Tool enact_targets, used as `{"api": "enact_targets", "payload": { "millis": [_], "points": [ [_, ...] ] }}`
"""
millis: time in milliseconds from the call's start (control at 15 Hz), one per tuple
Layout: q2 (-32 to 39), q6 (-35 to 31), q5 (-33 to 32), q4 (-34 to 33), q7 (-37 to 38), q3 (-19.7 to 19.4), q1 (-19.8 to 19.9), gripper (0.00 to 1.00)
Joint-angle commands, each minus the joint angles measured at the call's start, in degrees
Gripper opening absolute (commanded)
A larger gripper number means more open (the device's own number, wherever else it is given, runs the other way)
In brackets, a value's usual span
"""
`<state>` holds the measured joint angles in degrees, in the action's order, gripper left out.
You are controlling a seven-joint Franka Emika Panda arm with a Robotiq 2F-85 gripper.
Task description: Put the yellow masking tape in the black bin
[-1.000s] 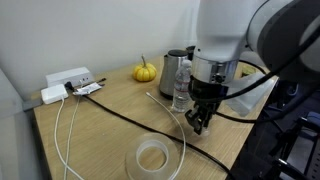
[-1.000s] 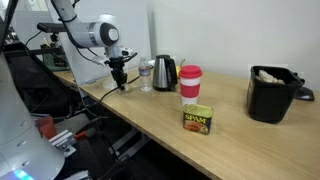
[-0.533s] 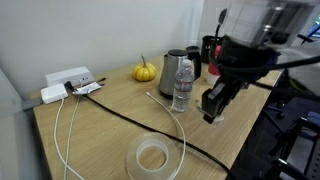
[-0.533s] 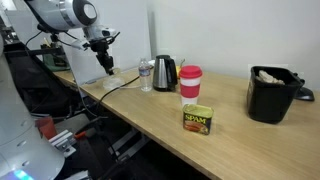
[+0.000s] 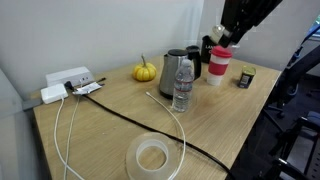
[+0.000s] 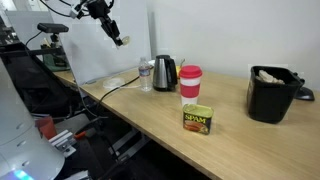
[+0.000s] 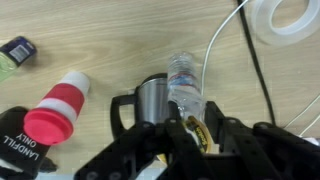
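The yellow masking tape [image 7: 196, 133] is a small yellow ring held between my gripper's fingers [image 7: 198, 128] in the wrist view. The gripper is shut on it and raised high above the table, over the kettle and water bottle. In both exterior views the gripper [image 5: 222, 35] [image 6: 118, 38] hangs well above the tabletop. The black bin [image 6: 272, 95] stands at the far end of the table, a long way from the gripper, with something pale inside it.
Below the gripper stand a steel kettle [image 5: 172, 72], a water bottle [image 5: 182, 85] and a red-lidded cup [image 5: 217, 65]. A Spam can [image 6: 197, 120] sits beside the cup. A mini pumpkin [image 5: 145, 72], a large translucent tape roll [image 5: 153, 157] and cables [image 5: 70, 130] lie on the table.
The gripper has risen from just above the table beside the water bottle to high above the kettle, carrying the yellow tape with it.
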<state>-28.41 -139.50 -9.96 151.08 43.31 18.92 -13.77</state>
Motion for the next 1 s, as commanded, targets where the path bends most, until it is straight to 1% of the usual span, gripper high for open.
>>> {"api": "enact_targets", "payload": {
  "millis": [0,200,333,467,533,667,933],
  "points": [
    [-3.7,4.5,-1.5,-0.4,-4.6,-1.1,5.5,0.08],
    [-5.7,7.8,-0.8,-1.2,-13.2,-5.0,8.6,0.08],
    [-6.4,10.2,0.6,-1.5,-18.4,-6.7,9.3,0.08],
    [-6.6,12.5,1.7,-1.9,-23.1,-8.3,8.6,0.08],
    [-6.7,9.8,0.8,-1.1,-19.5,-6.6,10.2,0.31],
    [-6.8,10.7,1.3,-1.3,-21.5,-7.0,9.9,0.31],
    [-6.8,11.0,1.3,-1.3,-21.8,-7.0,9.8,0.31]
  ]
}}
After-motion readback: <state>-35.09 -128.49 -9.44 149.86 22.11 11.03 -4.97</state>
